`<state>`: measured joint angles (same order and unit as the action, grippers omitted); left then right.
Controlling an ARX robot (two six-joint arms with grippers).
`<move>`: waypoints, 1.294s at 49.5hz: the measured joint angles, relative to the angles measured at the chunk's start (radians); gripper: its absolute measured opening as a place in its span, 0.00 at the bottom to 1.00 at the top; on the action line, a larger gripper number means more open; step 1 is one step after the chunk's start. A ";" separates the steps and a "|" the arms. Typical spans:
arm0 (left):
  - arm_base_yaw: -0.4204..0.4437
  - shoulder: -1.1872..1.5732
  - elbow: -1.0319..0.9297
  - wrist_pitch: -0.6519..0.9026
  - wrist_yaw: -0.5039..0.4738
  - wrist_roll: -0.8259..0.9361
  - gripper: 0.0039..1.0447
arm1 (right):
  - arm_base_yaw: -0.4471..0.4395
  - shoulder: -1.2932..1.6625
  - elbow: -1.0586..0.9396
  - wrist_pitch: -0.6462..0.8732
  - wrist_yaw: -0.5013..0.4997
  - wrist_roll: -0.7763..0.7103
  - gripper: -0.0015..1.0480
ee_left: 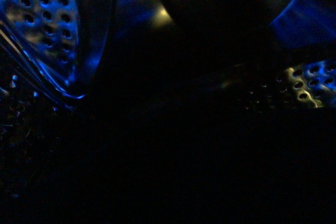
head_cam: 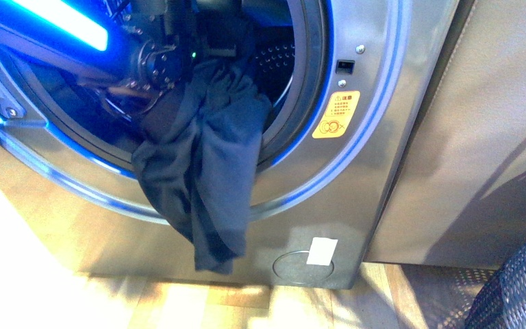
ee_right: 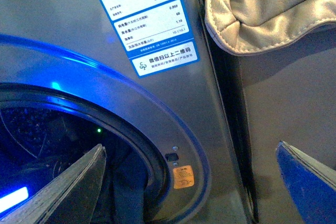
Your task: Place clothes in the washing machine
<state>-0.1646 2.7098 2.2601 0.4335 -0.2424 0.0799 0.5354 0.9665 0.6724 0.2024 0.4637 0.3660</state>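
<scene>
The silver-grey washing machine (head_cam: pixel 356 171) fills the front view, its round mouth open and lit blue. The dark navy clothes (head_cam: pixel 205 178) hang out of the mouth and down over the lower rim, almost to the floor. My left arm reaches into the mouth from the upper left; its gripper is hidden inside, shut on the top of the clothes. The left wrist view is mostly dark, showing only perforated steel drum (ee_left: pixel 42 24). My right gripper (ee_right: pixel 191 182) is open and empty, in front of the machine's right rim, well back from the orange sticker (ee_right: pixel 183 177).
A beige flat-sided cabinet (head_cam: pixel 479 137) stands right of the machine, with cream folded fabric (ee_right: pixel 268 9) on top. A dark woven basket (head_cam: pixel 520 288) sits at the lower right. The floor is light wood (head_cam: pixel 75 301). A blue-white label (ee_right: pixel 152 19) is on the machine's front.
</scene>
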 joint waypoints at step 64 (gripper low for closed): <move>0.010 0.209 0.624 -0.325 -0.001 -0.030 0.18 | -0.526 -0.534 -0.607 0.163 -0.458 -0.363 0.02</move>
<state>-0.1543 2.9189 2.8838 0.1081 -0.2432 0.0498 0.0093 0.4328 0.0658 0.3653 0.0059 0.0029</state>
